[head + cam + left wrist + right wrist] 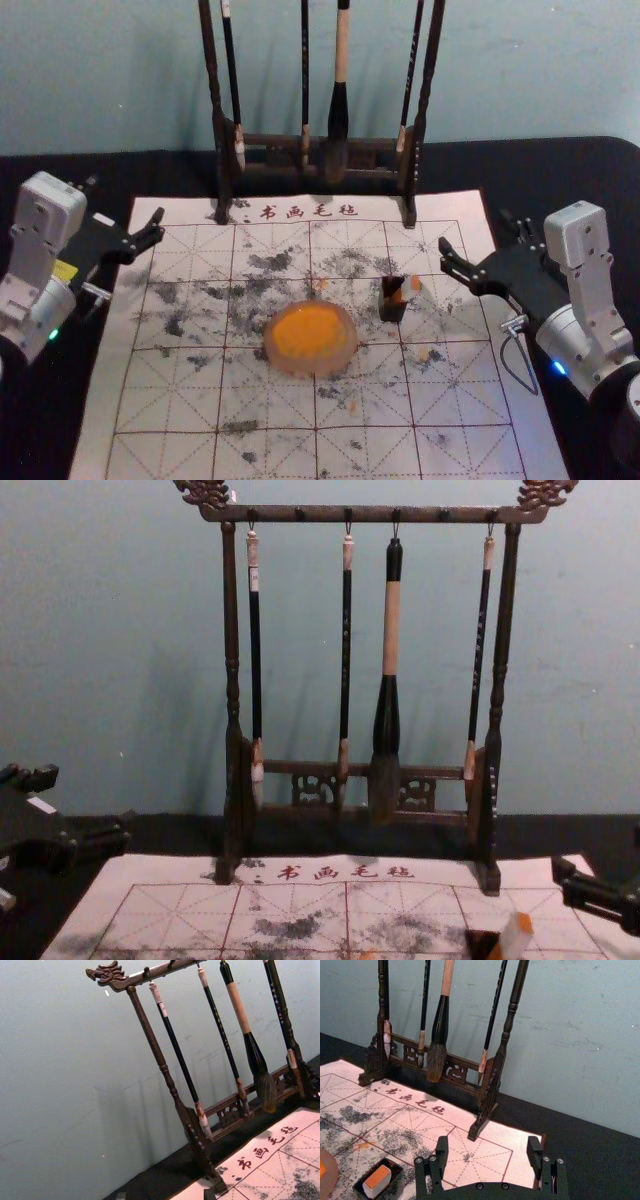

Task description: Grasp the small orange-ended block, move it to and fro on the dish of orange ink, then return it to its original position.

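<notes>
Left gripper [125,200] by the felt mat's [165,440] left edge, right gripper [479,232] by its right; both jaws spread, holding nothing. Orange-ended block [377,1180] sits tilted in small black box [391,311], right of orange ink dish [310,338].

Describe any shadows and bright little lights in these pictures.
Head view: a green light glows on the left arm, a blue light on the right arm. Left wrist view: soft shadows on the wall behind the brushes. Right wrist and chest views: similar faint shadows there.
</notes>
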`<control>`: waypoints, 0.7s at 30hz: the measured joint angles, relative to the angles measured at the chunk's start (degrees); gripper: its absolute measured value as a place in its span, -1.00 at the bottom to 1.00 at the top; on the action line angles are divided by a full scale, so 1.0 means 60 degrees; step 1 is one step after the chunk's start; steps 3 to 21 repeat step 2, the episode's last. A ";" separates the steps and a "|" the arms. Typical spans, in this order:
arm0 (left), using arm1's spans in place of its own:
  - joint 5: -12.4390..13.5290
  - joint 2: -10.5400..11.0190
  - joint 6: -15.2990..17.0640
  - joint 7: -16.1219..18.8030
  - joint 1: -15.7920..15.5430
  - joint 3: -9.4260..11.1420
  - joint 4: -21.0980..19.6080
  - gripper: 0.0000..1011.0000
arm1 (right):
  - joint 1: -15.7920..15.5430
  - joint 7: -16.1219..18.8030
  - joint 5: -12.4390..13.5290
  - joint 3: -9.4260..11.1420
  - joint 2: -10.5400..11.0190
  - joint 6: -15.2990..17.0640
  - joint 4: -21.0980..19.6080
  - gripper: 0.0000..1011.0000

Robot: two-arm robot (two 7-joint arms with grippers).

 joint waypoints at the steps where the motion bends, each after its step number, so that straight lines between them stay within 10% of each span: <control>1: 0.0000 0.0000 0.0000 0.0000 0.0000 0.0000 0.0000 0.98 | 0.0000 0.0000 0.0001 0.0000 0.0000 0.0000 0.0000 0.98; 21: 0.0000 0.0000 0.0000 0.0000 0.0000 0.0000 0.0000 0.98 | 0.0000 0.0000 0.0003 0.0000 0.0000 -0.0002 -0.0002 0.98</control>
